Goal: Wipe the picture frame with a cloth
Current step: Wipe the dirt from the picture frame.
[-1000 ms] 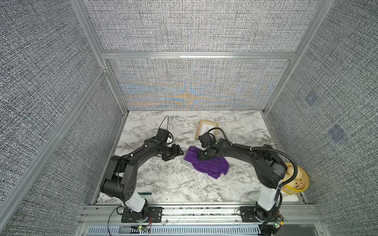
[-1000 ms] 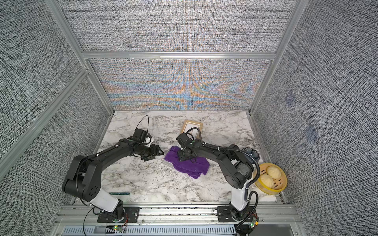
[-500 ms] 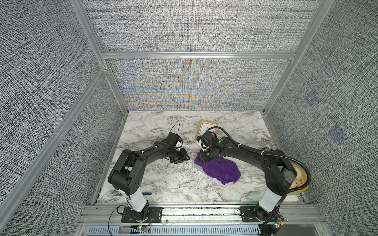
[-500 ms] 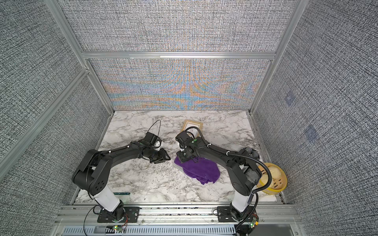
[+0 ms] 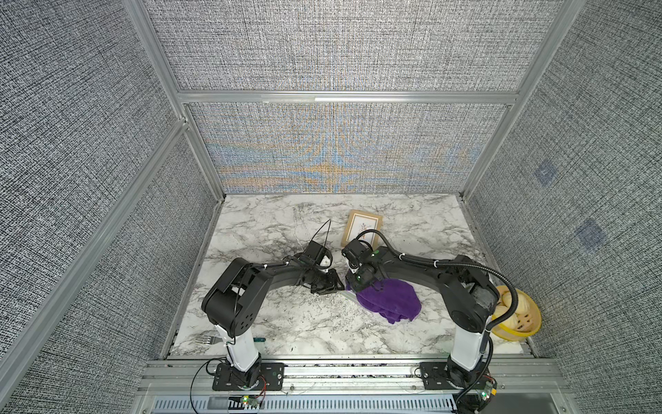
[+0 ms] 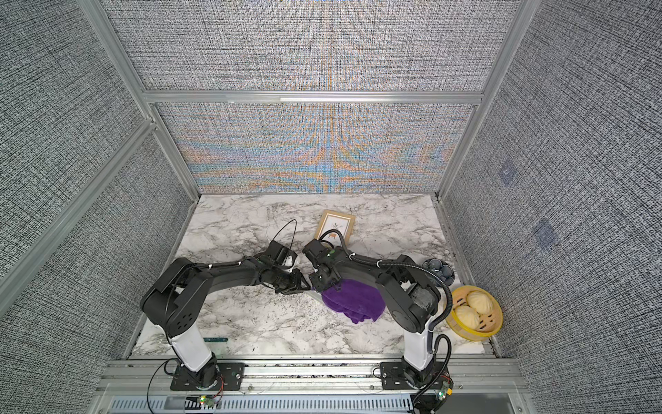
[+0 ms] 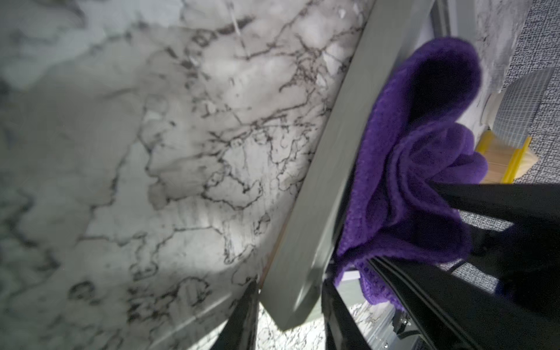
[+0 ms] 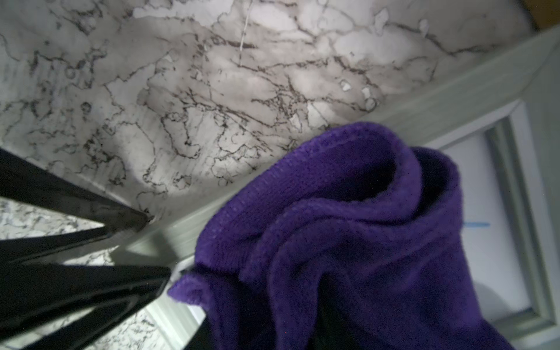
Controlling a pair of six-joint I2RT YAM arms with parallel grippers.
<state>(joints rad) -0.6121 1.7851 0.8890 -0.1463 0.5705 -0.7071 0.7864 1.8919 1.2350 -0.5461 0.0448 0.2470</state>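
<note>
A pale grey picture frame (image 7: 333,151) lies flat on the marble, mostly covered by the purple cloth (image 5: 390,299). Only a light strip of the frame (image 5: 349,294) shows in both top views. My left gripper (image 7: 288,291) is shut on the frame's near corner rail, one finger on each side. My right gripper (image 5: 360,285) sits just right of it, closing beside a bunched fold of the cloth (image 8: 363,242) resting on the frame (image 8: 454,100). Its fingers are just beside the cloth in the right wrist view. The two grippers nearly touch.
A second, gold-framed picture (image 5: 361,227) lies behind the grippers. A yellow steamer basket (image 5: 516,315) with buns stands at the right edge, a dark round object (image 6: 437,269) behind it. A fork (image 5: 207,338) and a teal strip (image 5: 259,338) lie at the front left.
My left gripper has moved right to the frame's corner and closed on it. The right gripper has partly closed beside the cloth, which has shifted right and toward the front.
</note>
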